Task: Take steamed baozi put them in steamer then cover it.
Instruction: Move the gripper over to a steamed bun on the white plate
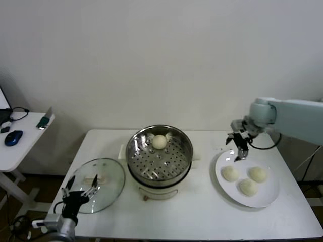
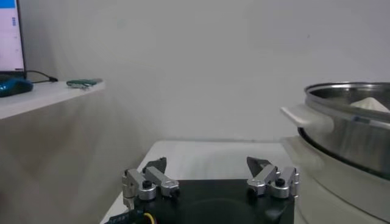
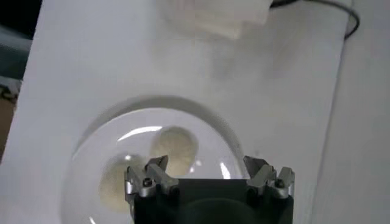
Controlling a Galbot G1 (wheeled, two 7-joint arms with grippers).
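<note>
The steamer (image 1: 159, 157) stands mid-table, a shiny steel pot on a cream base, with one baozi (image 1: 159, 141) on its perforated tray at the far side. Three baozi (image 1: 230, 174) (image 1: 258, 174) (image 1: 248, 187) lie on the white plate (image 1: 267, 199) at the right. My right gripper (image 1: 238, 147) is open and empty, above the plate's far left edge, close to the nearest bun; its wrist view shows two buns (image 3: 173, 146) below the jaws. My left gripper (image 1: 79, 190) is open and empty, raised at the table's front left by the glass lid (image 1: 106, 191). The steamer's rim shows in the left wrist view (image 2: 350, 119).
A side table (image 1: 20, 146) at the far left carries a blue mouse (image 1: 13, 137) and a green object (image 1: 44, 121). A white wall runs behind the table. The steamer's side handle (image 2: 304, 115) sticks out toward the left gripper.
</note>
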